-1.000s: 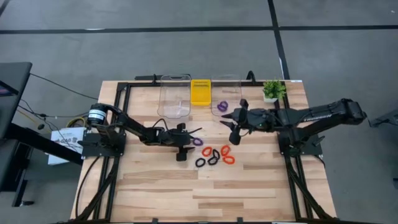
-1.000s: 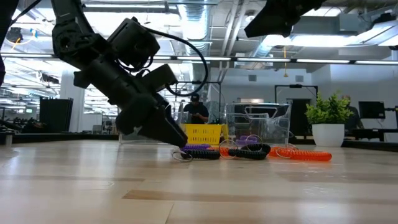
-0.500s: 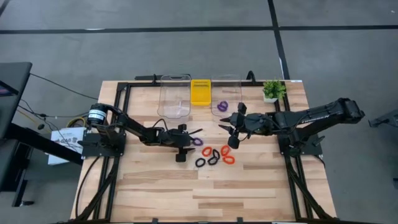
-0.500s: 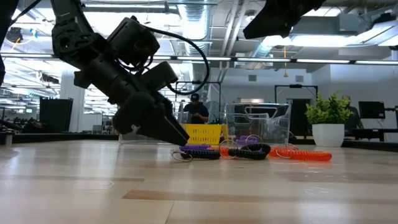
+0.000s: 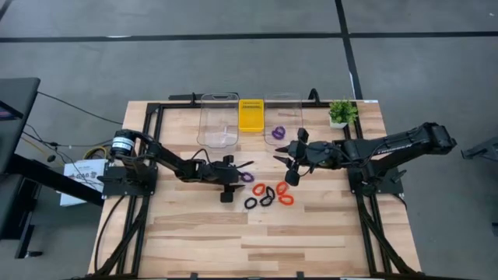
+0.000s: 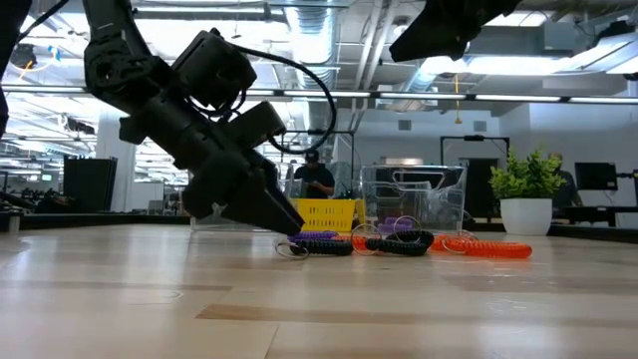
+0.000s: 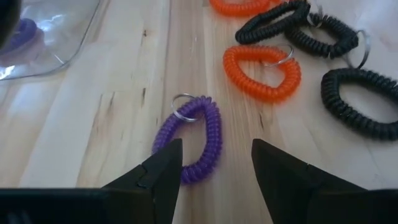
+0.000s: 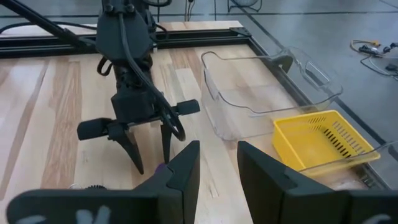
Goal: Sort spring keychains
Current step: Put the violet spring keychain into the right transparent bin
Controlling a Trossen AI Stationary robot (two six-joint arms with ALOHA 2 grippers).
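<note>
My left gripper (image 7: 214, 158) is open and low over the table. Its fingertips stand on either side of the near end of a purple spring keychain (image 7: 196, 140), which lies flat on the wood (image 5: 247, 177); whether a finger touches it, I cannot tell. Several orange-red and black keychains (image 5: 268, 194) lie flat in a cluster just past it, toward the right edge (image 7: 264, 68). Another purple keychain (image 5: 278, 133) lies in the right clear bin. My right gripper (image 5: 285, 169) is open and empty, raised between that bin and the cluster.
Along the far edge stand a left clear bin (image 5: 219, 122), a yellow basket (image 5: 250, 115), the right clear bin (image 5: 283, 109) and a small potted plant (image 5: 341, 113). Bare wood lies toward the near edge. A person shows in the room beyond (image 6: 316, 178).
My right gripper has moved a little toward the table's left and near edges, closer to the keychain cluster, then stopped. The keychains lie where they were.
</note>
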